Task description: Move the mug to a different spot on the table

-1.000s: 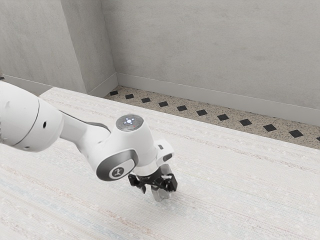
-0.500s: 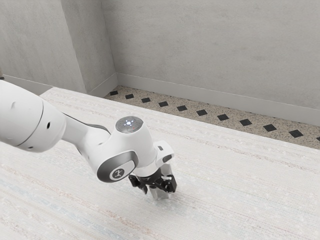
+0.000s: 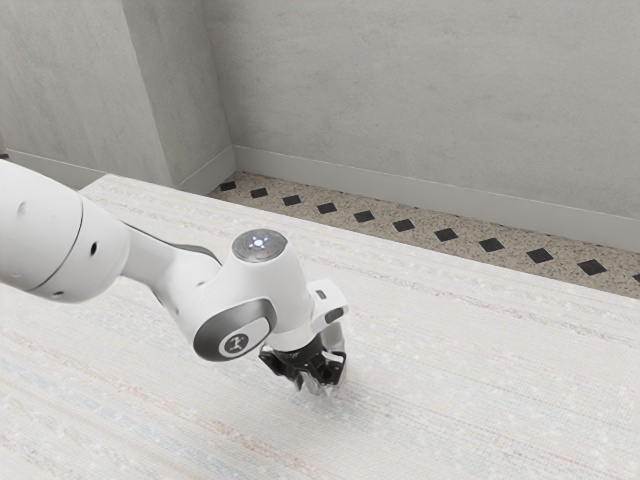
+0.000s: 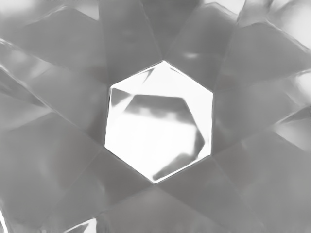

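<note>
In the exterior view the white arm [image 3: 150, 265] comes in from nine o'clock and bends down over the pale, streaked tabletop [image 3: 480, 380]. Its last big joint, with a round lit cap on top, sits a little toward nine o'clock of the picture's middle. The black pincer [image 3: 308, 367] hangs from that joint toward five o'clock, pointing down at the tabletop.

Right under the pincer, and partly hidden by it, is the mug [image 3: 324, 380], a small, shiny, silver-grey thing with flat facets. It is low down at the tabletop's surface, about six o'clock from the picture's middle, and well apart from every tabletop edge that shows. Whether its base touches the surface I cannot tell. The pincer is down over the mug, but the hand covers the place of contact. I cannot tell whether the pincer is clamped on the mug or only set around it, nor how wide it stands.

The wrist view looks straight down into the mug [image 4: 159, 127]. Grey slanted facets fan out on all sides from a bright white six-sided bottom in the middle, which has grey reflections in it.

Beyond the tabletop, toward twelve and one o'clock, lies a speckled floor [image 3: 420, 212] with small black diamonds. Behind it are a pale skirting board [image 3: 430, 188] and plain grey walls [image 3: 420, 90], which meet in a corner at eleven o'clock.
</note>
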`<state>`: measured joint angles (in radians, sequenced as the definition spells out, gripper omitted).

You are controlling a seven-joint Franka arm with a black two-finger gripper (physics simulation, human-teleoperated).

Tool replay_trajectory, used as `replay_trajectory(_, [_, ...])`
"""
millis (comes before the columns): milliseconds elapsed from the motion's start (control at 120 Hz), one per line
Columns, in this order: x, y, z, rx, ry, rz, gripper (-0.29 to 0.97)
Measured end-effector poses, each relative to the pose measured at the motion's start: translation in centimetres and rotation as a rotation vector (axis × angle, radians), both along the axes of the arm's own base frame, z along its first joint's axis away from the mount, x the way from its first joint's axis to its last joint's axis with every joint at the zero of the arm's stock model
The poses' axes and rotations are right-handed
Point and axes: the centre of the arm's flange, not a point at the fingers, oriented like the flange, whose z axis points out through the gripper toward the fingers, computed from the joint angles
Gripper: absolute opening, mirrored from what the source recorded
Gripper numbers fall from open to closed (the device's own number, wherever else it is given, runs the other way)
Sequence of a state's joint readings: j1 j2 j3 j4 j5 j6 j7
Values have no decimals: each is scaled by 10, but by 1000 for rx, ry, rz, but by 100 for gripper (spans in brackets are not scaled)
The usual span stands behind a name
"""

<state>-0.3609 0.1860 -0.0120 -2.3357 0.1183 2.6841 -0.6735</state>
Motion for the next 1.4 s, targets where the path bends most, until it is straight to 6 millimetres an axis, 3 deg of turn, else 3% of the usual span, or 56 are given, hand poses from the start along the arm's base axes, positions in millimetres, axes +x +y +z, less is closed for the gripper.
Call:
replay_trajectory(133, [3,4,2,14,-8,-8,19])
replay_trajectory(517, [36,19,40,129,-71,-82,10])
replay_trajectory(775, [38,31,68,198,-108,-128,8])
replay_trajectory(1042, [39,64,59,288,-87,-151,11])
replay_trajectory(1233, [29,110,35,292,-55,-108,12])
replay_trajectory(1400, [22,116,28,259,-78,-103,14])
